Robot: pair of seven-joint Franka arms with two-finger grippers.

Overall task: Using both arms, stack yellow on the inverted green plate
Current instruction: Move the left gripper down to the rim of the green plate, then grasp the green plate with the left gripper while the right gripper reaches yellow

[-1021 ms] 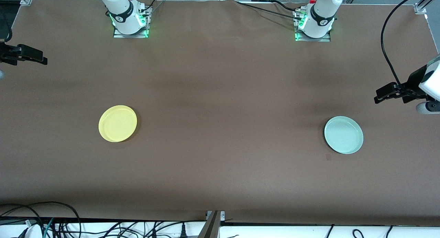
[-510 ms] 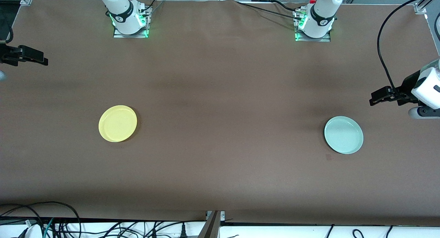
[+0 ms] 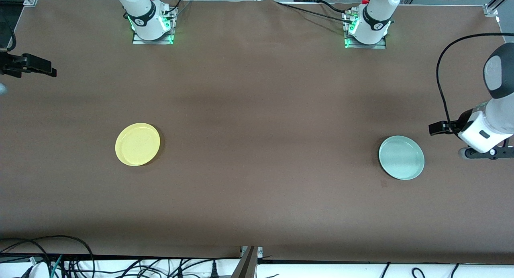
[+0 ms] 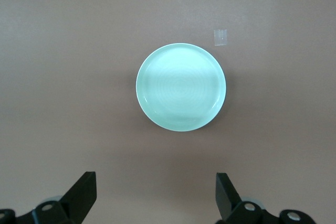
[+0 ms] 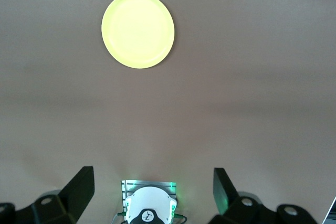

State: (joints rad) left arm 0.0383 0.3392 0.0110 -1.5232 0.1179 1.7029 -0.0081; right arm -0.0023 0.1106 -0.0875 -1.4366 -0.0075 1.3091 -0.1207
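Note:
The yellow plate [image 3: 137, 144] lies flat on the brown table toward the right arm's end; it also shows in the right wrist view [image 5: 138, 30]. The pale mint-green plate [image 3: 401, 157] lies flat toward the left arm's end, and faint concentric rings show on its upward face in the left wrist view [image 4: 181, 86]. My left gripper [image 3: 437, 128] is open and empty, up over the table beside the green plate [image 4: 155, 195]. My right gripper [image 3: 44, 68] is open and empty, up over the table's edge at the right arm's end [image 5: 152, 190].
A small pale tape patch [image 3: 383, 183] lies on the table just nearer the front camera than the green plate. The arm bases [image 3: 150, 23] [image 3: 367, 27] stand along the table's back edge. A black cable [image 3: 441, 73] loops above the left gripper.
The left arm has swung down and inward, bringing its gripper closer to the green plate. The right gripper has barely moved. Both plates lie where they were.

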